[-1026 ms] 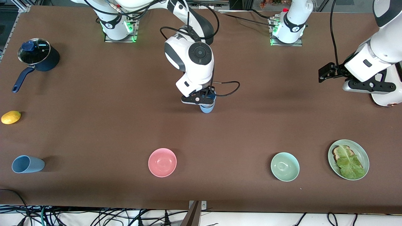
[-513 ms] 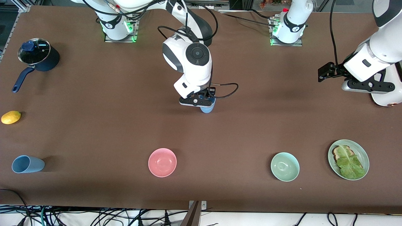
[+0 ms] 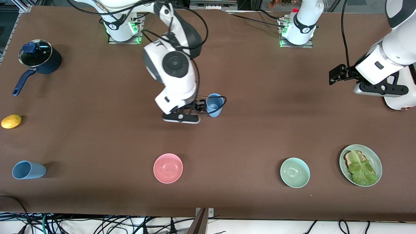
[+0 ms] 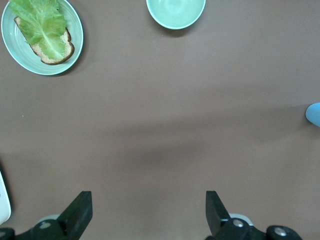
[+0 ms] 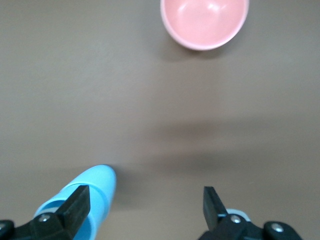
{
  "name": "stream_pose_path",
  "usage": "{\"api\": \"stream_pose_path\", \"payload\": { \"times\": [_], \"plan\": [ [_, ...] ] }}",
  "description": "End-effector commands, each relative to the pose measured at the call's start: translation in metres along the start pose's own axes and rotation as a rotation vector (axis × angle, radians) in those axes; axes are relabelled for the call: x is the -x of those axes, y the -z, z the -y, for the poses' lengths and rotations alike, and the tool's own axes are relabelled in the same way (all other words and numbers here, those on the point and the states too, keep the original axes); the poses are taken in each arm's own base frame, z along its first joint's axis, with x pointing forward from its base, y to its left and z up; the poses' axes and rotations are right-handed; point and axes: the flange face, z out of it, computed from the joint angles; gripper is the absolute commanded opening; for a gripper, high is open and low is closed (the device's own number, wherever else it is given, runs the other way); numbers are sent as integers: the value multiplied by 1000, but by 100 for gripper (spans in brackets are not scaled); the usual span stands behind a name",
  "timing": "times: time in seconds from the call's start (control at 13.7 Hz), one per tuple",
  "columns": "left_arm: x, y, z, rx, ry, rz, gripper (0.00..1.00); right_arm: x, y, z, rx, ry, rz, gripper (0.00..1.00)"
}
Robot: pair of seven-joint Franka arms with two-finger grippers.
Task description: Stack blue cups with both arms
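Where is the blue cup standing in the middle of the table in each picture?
Front view: the upright blue cup stands mid-table, beside the open right end effector.
Left wrist view: a sliver of blue at the picture's edge is probably this cup.
Right wrist view: it shows by one finger, not gripped.
Shared landmark: the pink bowl in the front and right wrist views; the left wrist view lacks it.

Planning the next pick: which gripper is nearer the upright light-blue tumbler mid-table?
Right. The right gripper stands open just beside the upright light-blue tumbler; the left gripper waits open toward the left arm's end of the table.
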Motion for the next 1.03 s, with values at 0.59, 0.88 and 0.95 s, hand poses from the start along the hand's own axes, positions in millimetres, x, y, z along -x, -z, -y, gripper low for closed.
{"api": "stream_pose_path", "payload": {
  "times": [0.59, 0.88, 0.95],
  "plan": [
    [3, 6, -2, 14, 2, 2, 100, -49, 129, -240, -66, 244, 107, 100],
    [3, 6, -3, 14, 1, 2, 100, -17, 151, -324, -69, 224, 139, 100],
    [3, 5, -3, 14, 1, 4, 100, -2, 157, -339, -69, 210, 135, 100]
  ]
}}
